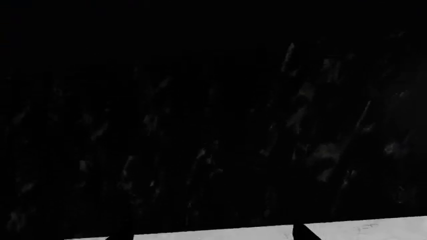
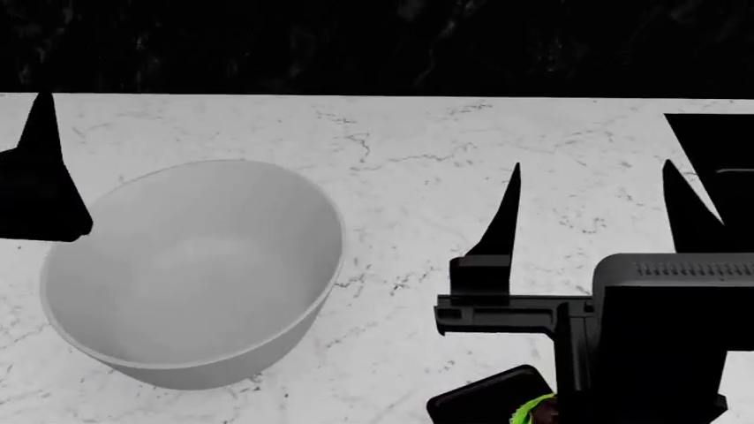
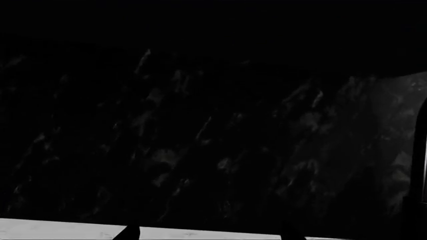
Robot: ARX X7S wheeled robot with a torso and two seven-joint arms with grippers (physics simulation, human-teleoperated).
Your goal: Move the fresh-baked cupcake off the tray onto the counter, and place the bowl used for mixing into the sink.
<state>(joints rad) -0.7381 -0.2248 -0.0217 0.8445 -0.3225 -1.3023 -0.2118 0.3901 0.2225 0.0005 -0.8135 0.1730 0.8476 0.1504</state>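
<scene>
Two black robot grippers reach over a white marble-look counter (image 2: pixel 401 141) with thin grey veins, seen from the head camera. At the far left, the left gripper (image 2: pixel 41 177) shows only one pointed black finger, cut off by the picture's edge, but the left wrist view shows that it is spread open. Just to its right sits the large plain white round bowl (image 2: pixel 194 269), upright and empty, deep with sloping sides; its left rim lies right beside that finger, though contact is unclear. Well to the right of the bowl, the right gripper (image 2: pixel 589 208) holds its two pointed fingers spread wide apart above bare counter, gripping nothing. Below that gripper, at the bottom edge, a rounded corner of the flat black tray (image 2: pixel 483 397) peeks out, with a sliver of the cupcake's bright green wrapper (image 2: pixel 536 412) beside it, mostly hidden by the arm. At the far right, a black edge of the sink (image 2: pixel 712 141) appears. Both wrist views show mainly a dark speckled wall.
</scene>
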